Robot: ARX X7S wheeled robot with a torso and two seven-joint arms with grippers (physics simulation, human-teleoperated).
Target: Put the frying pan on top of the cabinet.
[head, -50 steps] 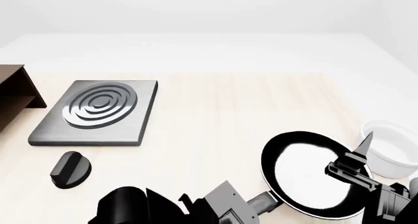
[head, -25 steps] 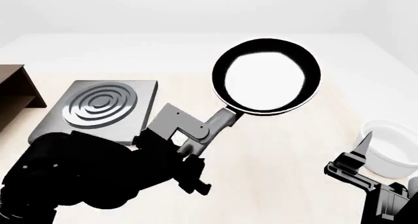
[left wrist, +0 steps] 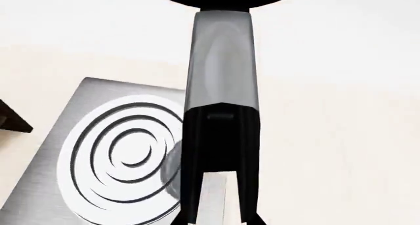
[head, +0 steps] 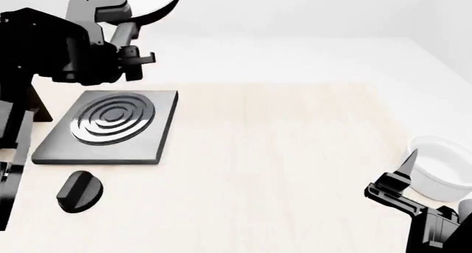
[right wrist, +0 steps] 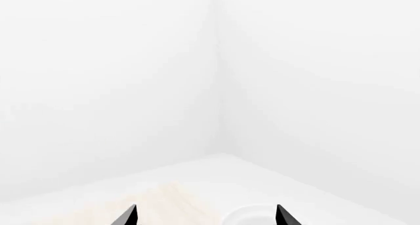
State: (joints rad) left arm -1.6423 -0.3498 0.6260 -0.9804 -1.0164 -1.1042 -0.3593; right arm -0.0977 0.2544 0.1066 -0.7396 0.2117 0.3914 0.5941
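The left gripper point(head: 121, 35) clenched the pan's point(head: 151, 1) handle, carrying it high at eleven o'clock, above the hotplate point(head: 107, 126). The right gripper point(head: 405, 178) sat released near the bowl point(head: 442, 164). Next likely swing toward nine o'clock over the cabinet point(head: 33, 106), then lower.

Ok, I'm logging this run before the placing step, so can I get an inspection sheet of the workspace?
Surface: pale wood tabletop, white beyond.
Job's things: round black frying pan held aloft by its long grey handle; dark brown wooden cabinet mostly hidden behind the arm.
Clutter: grey square ringed hotplate, black knob, white round bowl.
Grippers: left tool shut on the handle; right tool open, empty.
Cables: nothing seen.
Surroundings: plain white walls.
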